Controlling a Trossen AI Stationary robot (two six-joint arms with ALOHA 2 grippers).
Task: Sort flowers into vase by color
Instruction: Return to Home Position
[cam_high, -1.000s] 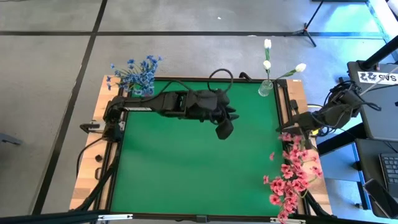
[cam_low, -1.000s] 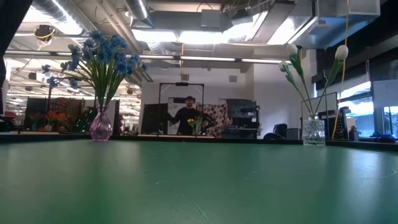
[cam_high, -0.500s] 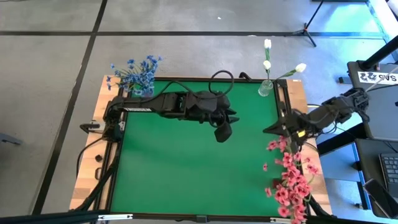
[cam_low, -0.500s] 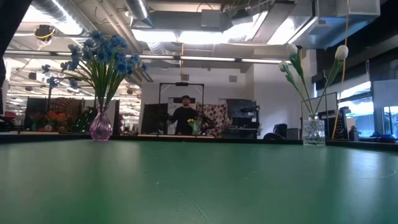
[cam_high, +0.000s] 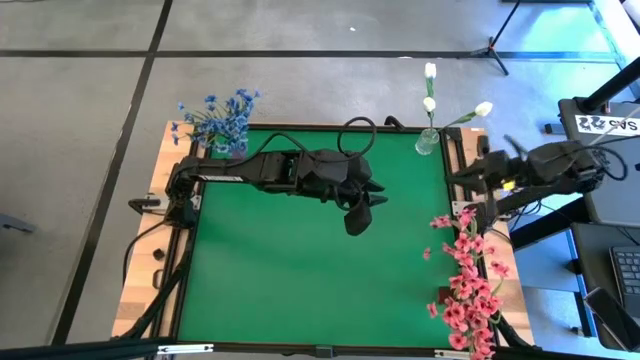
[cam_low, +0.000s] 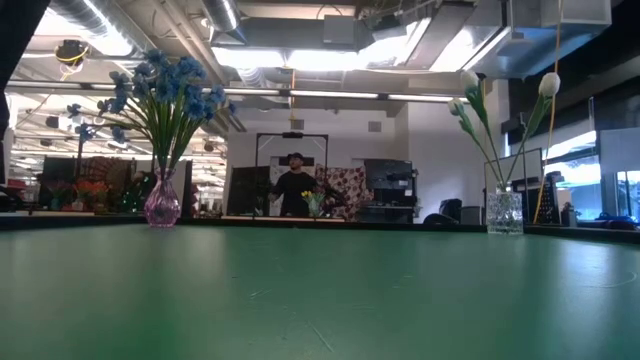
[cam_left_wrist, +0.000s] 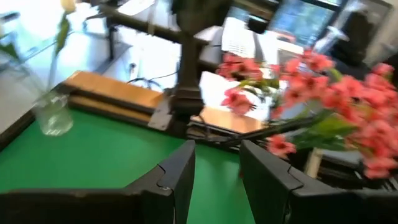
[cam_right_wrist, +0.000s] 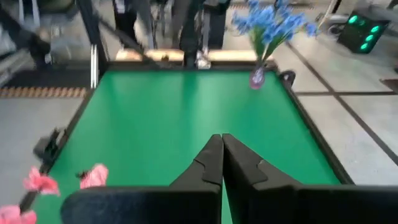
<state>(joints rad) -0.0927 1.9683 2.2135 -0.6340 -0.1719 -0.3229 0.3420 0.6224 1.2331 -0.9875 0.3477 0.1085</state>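
Observation:
The pink flowers (cam_high: 465, 275) stretch along the table's right edge, blooms trailing toward the near edge; they also show in the left wrist view (cam_left_wrist: 311, 87). My right gripper (cam_high: 455, 178) (cam_right_wrist: 221, 138) is shut just beyond their far end, pointing toward the table's left. My left gripper (cam_high: 357, 210) (cam_left_wrist: 217, 149) is open above the table's middle, facing the pink flowers. The blue flowers (cam_high: 215, 118) (cam_low: 165, 95) stand in a pink vase at the far left corner. The white buds (cam_high: 430, 100) (cam_low: 500, 120) stand in a clear vase at the far right corner. My right gripper is shut level, coming from the table's right. The fingers (cam_right_wrist: 211, 162) themselves hide any stem between them, so the held part cannot be told. Pink blooms (cam_right_wrist: 93, 177) show just beside and below the fingers, and the spray trails toward the near edge.
The green mat (cam_high: 300, 270) lies between the vases and the pink flowers. A dark post and frame (cam_left_wrist: 186, 74) stand at the table's right edge. A person (cam_low: 293, 190) stands far back in the room beyond the table.
My right gripper has swung first toward the table's left, then toward the far edge, and turned level, pointing left. The far end of the pink flowers has shifted along with it, while their near end has stayed roughly where it was.

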